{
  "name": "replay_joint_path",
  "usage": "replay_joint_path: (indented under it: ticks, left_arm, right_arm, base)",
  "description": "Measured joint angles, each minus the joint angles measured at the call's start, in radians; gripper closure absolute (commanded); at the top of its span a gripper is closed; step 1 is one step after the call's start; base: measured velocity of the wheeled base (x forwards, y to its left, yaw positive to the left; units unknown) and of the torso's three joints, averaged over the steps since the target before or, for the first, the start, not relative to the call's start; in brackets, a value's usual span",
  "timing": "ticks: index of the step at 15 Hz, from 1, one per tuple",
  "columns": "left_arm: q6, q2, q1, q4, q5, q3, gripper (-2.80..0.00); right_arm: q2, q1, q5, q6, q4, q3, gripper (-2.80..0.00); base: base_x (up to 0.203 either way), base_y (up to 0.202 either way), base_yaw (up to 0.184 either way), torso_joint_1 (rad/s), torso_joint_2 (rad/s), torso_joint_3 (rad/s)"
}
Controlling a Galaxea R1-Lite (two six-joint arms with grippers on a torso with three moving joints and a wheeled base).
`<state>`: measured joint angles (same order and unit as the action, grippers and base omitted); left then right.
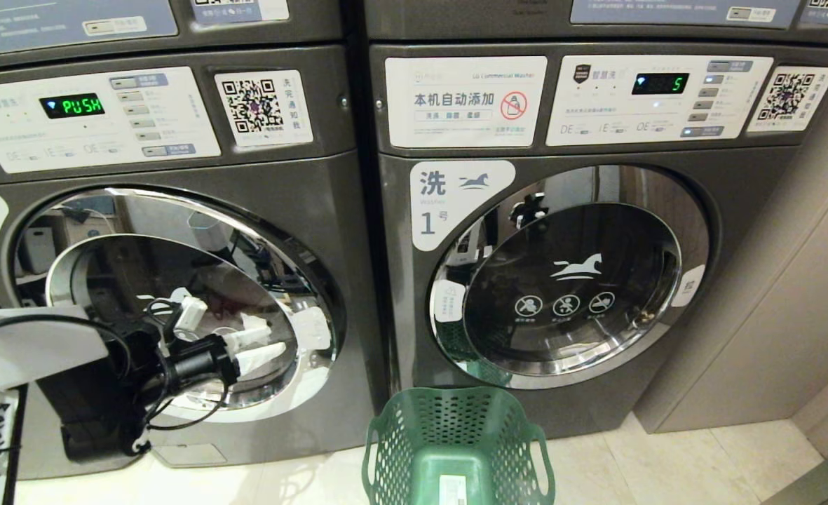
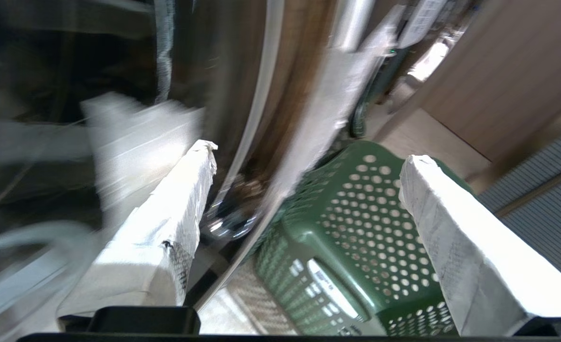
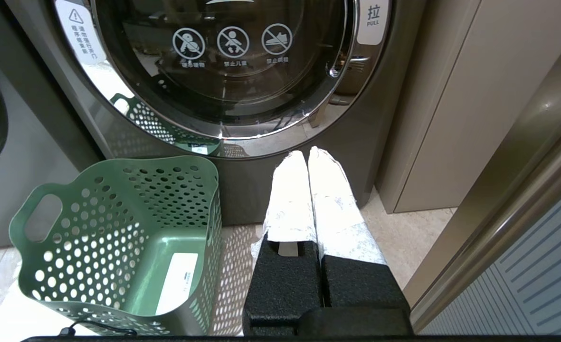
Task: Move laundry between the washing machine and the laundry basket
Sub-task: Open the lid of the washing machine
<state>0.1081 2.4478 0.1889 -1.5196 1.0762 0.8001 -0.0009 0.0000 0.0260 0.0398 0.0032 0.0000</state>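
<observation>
The head view alone shows both machines side by side: the left washing machine (image 1: 175, 266), its display reading PUSH, and the right washing machine (image 1: 568, 273), marked with a large 1. Both are grey metal with round chrome-ringed glass doors, and both doors look closed. The laundry basket (image 1: 456, 449) stands on the pale tiled floor (image 1: 666, 463) in front of the right washing machine, just left of its door's centre. No laundry shows inside the basket in any view.

The left gripper (image 1: 263, 351) hangs in front of the left washing machine's door, its white-wrapped fingers pointing toward the right washing machine, jaws wide and holding nothing. The left wrist view, badly blurred, shows those fingers (image 2: 166, 228) well apart, with the door's chrome rim and the basket beyond them.

The right wrist view gives what the head view lacks: the right gripper (image 3: 308, 159), low beside the basket, jaws pressed together and empty, pointing at the base of the right washing machine's door. It also shows the basket as green perforated plastic with a cut-out handle and a white label on its floor, standing upright with its mouth up. A beige cabinet panel (image 3: 451, 95) stands beside that machine.
</observation>
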Motion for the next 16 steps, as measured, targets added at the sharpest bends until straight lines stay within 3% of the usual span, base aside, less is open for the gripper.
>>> replay_joint_path:
  ticks: [4,7,9,10,12,14,16]
  left_arm:
    - [0.001,-0.120,0.057,-0.001,0.003,-0.123,-2.80]
    - [0.031,-0.353,0.102,-0.001,-0.002,-0.254,-2.80]
    - [0.085,-0.571,0.168,0.002,-0.013,-0.327,-2.80]
    - [0.112,-0.674,0.221,-0.003,-0.017,-0.347,-2.80]
    - [0.198,-0.880,0.415,-0.004,-0.024,-0.358,-2.80]
    - [0.351,-1.077,0.636,0.015,-0.030,-0.301,-2.80]
    - [0.526,-1.267,0.758,0.099,-0.030,-0.208,-2.80]
  right_arm:
    - [0.000,0.000,0.000,0.000,0.000,0.000,0.00]
    - [0.000,0.000,0.000,0.000,0.000,0.000,0.00]
    - [0.000,0.000,0.000,0.000,0.000,0.000,0.00]
    - [0.000,0.000,0.000,0.000,0.000,0.000,0.00]
    - [0.000,0.001,0.000,0.000,0.000,0.000,0.00]
    - [0.000,-0.002,0.000,0.000,0.000,0.000,0.00]
    - [0.000,0.000,0.000,0.000,0.000,0.000,0.00]
  base:
    - [0.000,0.000,0.000,0.000,0.00,0.000]
    - [0.000,0.000,0.000,0.000,0.00,0.000]
    - [0.000,0.000,0.000,0.000,0.00,0.000]
    - [0.000,0.000,0.000,0.000,0.00,0.000]
    - [0.000,0.000,0.000,0.000,0.00,0.000]
    - [0.000,0.000,0.000,0.000,0.00,0.000]
    - [0.000,0.000,0.000,0.000,0.00,0.000]
